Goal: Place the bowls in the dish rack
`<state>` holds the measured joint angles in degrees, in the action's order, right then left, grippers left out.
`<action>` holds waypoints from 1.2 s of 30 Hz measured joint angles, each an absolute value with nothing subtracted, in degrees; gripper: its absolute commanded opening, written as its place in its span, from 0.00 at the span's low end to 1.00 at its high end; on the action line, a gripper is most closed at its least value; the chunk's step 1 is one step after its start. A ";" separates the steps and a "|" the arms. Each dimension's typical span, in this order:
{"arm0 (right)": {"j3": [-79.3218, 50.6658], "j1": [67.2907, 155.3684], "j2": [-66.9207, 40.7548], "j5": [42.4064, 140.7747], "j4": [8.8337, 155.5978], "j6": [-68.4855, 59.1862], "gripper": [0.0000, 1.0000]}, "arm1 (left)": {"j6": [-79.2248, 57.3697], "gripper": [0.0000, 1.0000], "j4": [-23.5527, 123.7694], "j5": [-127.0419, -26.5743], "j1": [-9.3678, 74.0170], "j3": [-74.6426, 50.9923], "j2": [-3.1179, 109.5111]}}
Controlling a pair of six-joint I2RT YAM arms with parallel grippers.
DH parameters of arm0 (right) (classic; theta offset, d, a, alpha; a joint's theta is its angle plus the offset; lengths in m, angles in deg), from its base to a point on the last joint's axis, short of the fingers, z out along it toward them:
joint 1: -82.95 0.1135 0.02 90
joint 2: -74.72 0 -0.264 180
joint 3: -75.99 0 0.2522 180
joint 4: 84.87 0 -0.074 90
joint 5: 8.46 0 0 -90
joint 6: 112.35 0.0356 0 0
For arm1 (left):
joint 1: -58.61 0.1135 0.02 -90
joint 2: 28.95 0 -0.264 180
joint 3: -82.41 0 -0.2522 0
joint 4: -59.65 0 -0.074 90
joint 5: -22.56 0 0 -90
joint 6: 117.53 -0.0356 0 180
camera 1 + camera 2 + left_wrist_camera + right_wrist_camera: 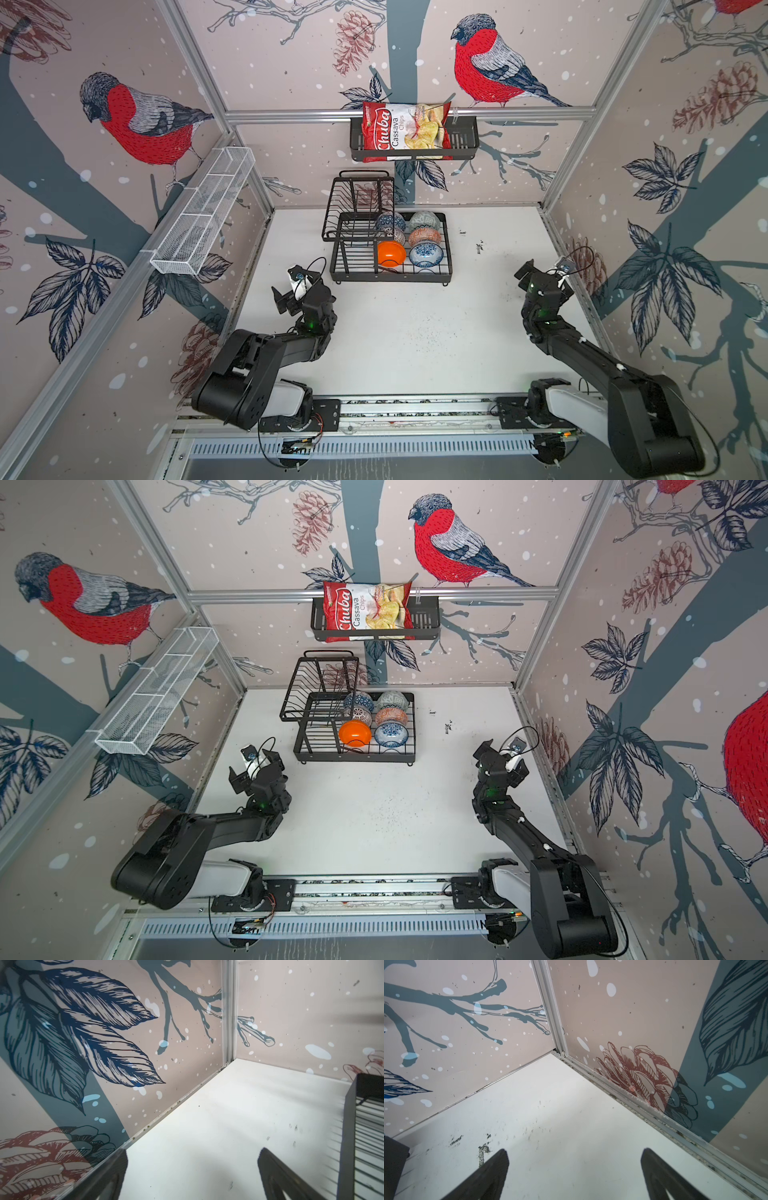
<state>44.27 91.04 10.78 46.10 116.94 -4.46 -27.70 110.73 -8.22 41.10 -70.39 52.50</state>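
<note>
Bowls [424, 237] fill the dish rack [390, 277] on scuffed white table [415, 332].

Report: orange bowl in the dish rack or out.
In. The orange bowl sits in the dish rack, on its base tray, beside the floral bowl.

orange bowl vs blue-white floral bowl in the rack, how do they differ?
Orange bowl is plain and glossy; blue-white floral bowl is patterned. Orange bowl sits left, by the upper shelf's corner; floral bowl sits right, by the dish rack's right rim. Both rest side by side in the front row of the base tray.
</note>
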 measured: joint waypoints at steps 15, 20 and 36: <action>47.20 86.98 4.57 54.93 131.89 -9.84 0.99 | -33.32 0.98 128.98 -19.34 44.11 -72.62 58.54; 51.24 86.96 -0.13 54.27 138.42 -11.02 1.00 | -32.40 0.98 127.75 -24.28 45.31 -72.56 59.69; 51.92 88.53 -12.61 55.34 159.23 -16.79 1.00 | -25.86 0.99 126.07 -46.44 55.43 -74.02 60.37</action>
